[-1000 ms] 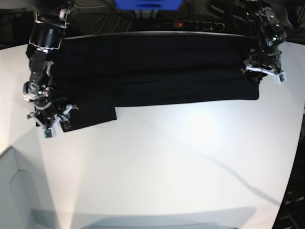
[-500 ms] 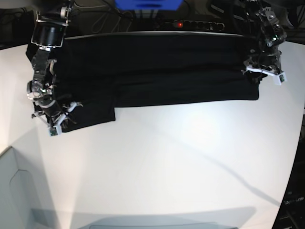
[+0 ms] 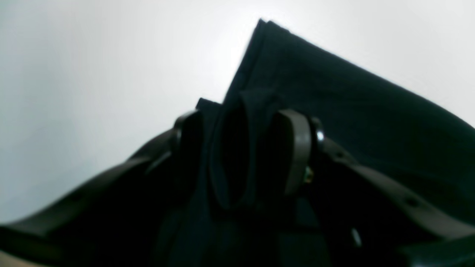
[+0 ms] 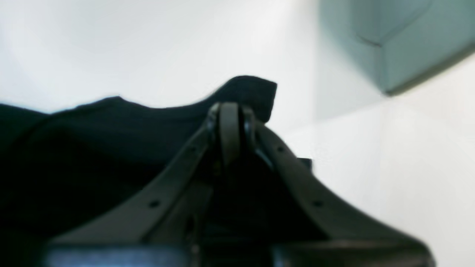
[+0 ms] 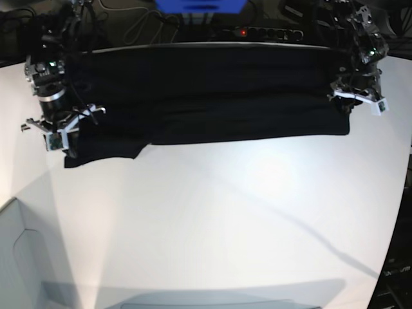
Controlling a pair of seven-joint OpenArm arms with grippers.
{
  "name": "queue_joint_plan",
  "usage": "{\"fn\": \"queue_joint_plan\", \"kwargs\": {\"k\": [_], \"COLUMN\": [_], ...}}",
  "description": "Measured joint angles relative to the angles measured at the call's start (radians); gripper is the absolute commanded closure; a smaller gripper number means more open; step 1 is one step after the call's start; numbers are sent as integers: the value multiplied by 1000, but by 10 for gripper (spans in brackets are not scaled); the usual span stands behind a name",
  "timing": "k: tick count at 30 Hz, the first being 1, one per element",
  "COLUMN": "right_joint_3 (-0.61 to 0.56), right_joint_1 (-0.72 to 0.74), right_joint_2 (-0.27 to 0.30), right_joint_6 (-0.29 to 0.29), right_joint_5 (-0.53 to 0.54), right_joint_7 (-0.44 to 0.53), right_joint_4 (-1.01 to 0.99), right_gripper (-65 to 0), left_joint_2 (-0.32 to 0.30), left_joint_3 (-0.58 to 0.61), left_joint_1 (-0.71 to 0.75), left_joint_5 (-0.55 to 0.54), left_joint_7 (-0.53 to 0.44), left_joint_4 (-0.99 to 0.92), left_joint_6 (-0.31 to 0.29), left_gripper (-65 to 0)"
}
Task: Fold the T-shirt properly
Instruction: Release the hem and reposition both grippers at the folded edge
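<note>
The black T-shirt [image 5: 206,90] lies as a long band along the far edge of the white table [image 5: 225,212]. No print or label shows. My right gripper [image 5: 59,132] is at the shirt's left end. In the right wrist view it [image 4: 230,122] is shut on a lifted fold of the black cloth [image 4: 92,141]. My left gripper [image 5: 356,96] is at the shirt's right end. In the left wrist view it [image 3: 241,148] is part open around a bunched fold of cloth [image 3: 352,111], not gripping it, near a folded corner.
A pale grey bin [image 5: 19,257] sits at the front left of the table and also shows in the right wrist view [image 4: 400,44]. A blue object [image 5: 199,5], a power strip [image 5: 257,32] and cables lie behind the far edge.
My right gripper has moved up toward the far edge, pulling the shirt's left lower flap with it, so that flap is now shorter and further left. The left arm has not moved.
</note>
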Motion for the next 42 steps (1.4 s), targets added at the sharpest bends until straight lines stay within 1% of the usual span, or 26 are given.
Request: {"fn": "queue_joint_plan", "kwargs": {"k": [1, 4, 6, 8, 10, 12, 16, 18, 22, 31, 35, 42], "right_joint_3": [10, 39, 68, 91, 109, 123, 148, 164, 183, 199, 237, 254], "right_joint_1": [-20, -87, -128, -159, -188, -238, -320, -340, -384, -466, -472, -468], "right_joint_2": [-11, -56, -75, -91, -114, -138, -195, -215, -240, -240, -240, -238], "right_joint_6": [0, 1, 0, 0, 0, 0, 1, 0, 0, 0, 0, 0], "right_joint_5": [6, 7, 2, 1, 4, 5, 4, 4, 4, 4, 4, 4], "right_joint_7": [13, 3, -10, 1, 43, 106, 187, 212, 214, 211, 214, 214], "right_joint_4": [17, 29, 25, 26, 26, 28, 27, 28, 28, 28, 28, 28], "right_gripper": [0, 0, 0, 0, 0, 0, 0, 0, 0, 0, 0, 0], "left_joint_2": [-2, -2, -2, -11, -30, -31, -32, -47, -45, -46, -46, -46], "left_joint_3": [0, 0, 0, 3, 5, 4, 7, 8, 6, 4, 4, 2], "left_joint_1": [-1, -9, -20, -26, -26, -29, -34, -35, -34, -31, -31, 16], "left_joint_5": [0, 1, 8, 6, 0, 2, 0, 2, 1, 1, 0, 0], "left_joint_7": [2, 2, 0, 1, -1, -3, -1, 0, -2, 1, 1, 4], "left_joint_4": [0, 0, -3, -8, -9, -10, -10, -10, -10, -5, -3, 4], "left_joint_6": [0, 0, 0, 0, -1, 0, -2, -2, -2, -2, -2, -2], "left_gripper": [-307, -307, -307, -307, -307, -307, -307, -307, -307, -307, -307, -307]}}
